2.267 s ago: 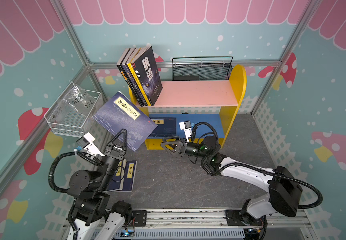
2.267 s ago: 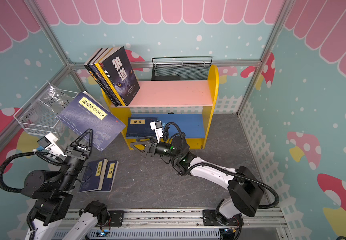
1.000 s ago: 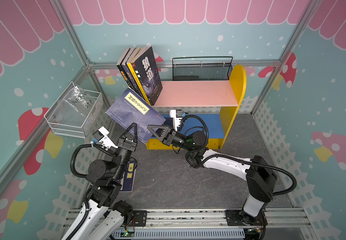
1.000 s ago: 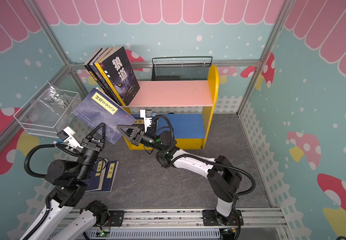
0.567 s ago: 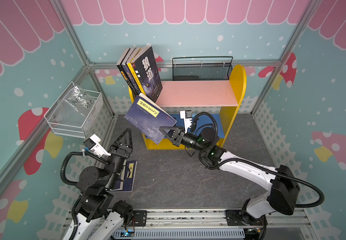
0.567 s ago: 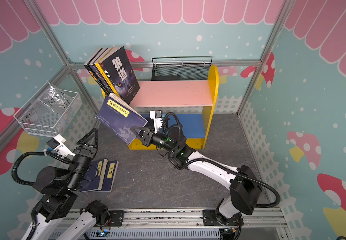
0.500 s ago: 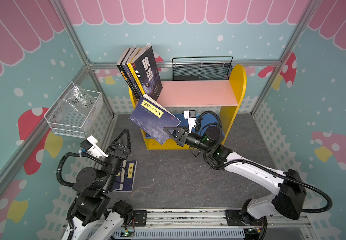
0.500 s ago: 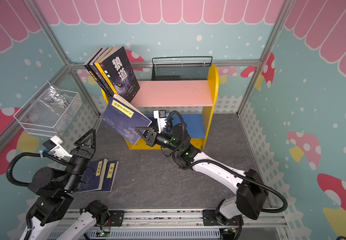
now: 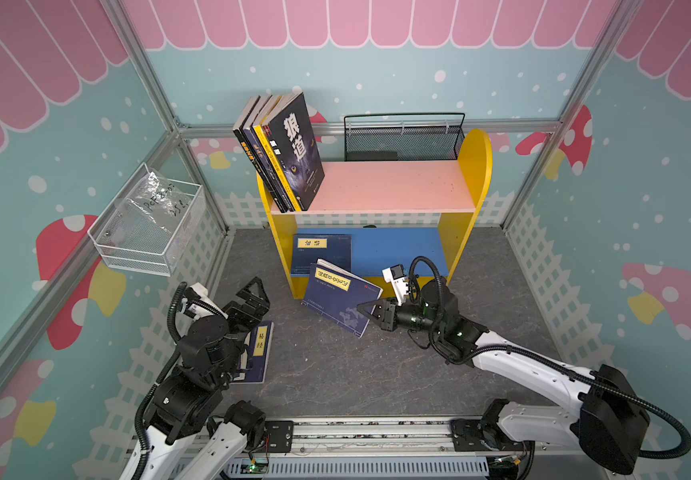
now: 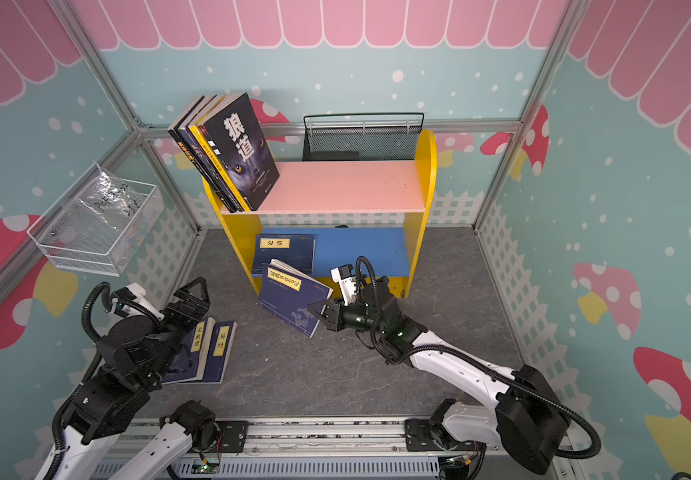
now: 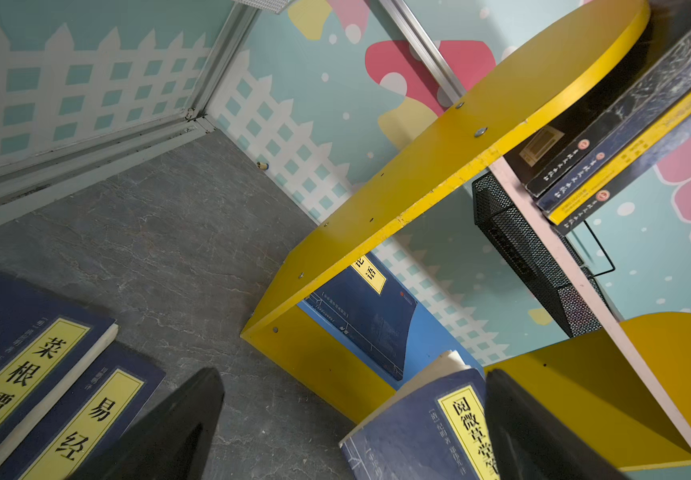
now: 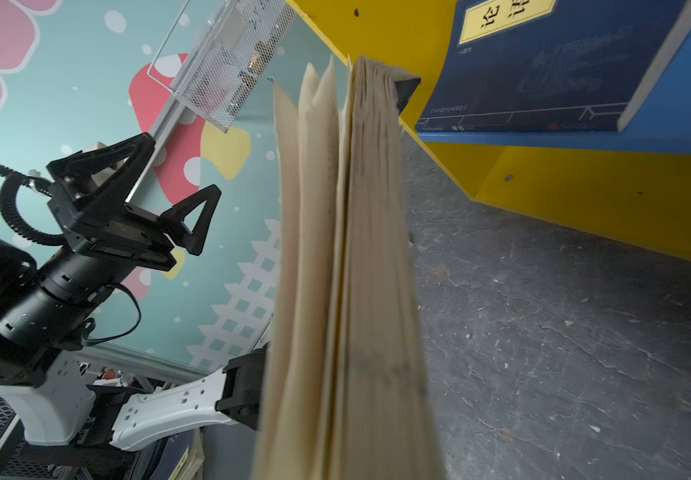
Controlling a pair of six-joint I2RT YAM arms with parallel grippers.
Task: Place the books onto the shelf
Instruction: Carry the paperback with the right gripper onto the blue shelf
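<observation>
The shelf point(image 9: 389, 187) point(image 10: 344, 187) holds several books point(image 9: 294, 153) point(image 10: 240, 149) leaning upright at the left of its pink board. One navy book point(image 9: 323, 253) point(image 12: 543, 70) lies flat on the blue board. My right gripper point(image 9: 366, 311) point(image 10: 317, 311) is shut on a tilted navy book point(image 9: 337, 299) point(image 11: 418, 432) low in front of the blue board. That book's page edges point(image 12: 356, 291) hide the right jaws. My left gripper point(image 9: 252, 297) point(image 11: 352, 436) stands open and empty above two navy books point(image 9: 258, 349) point(image 10: 206, 353) on the floor.
A white wire basket point(image 9: 148, 224) hangs on the left wall. A black mesh basket point(image 9: 402, 139) sits behind the shelf's top. The grey floor point(image 9: 335, 374) stretches between the arms, with the metal base rail point(image 9: 356, 432) along its front edge.
The left gripper let go of the navy book, opened wide and moved down. The right gripper brought that book down, from beside the upper board to in front of the lower one.
</observation>
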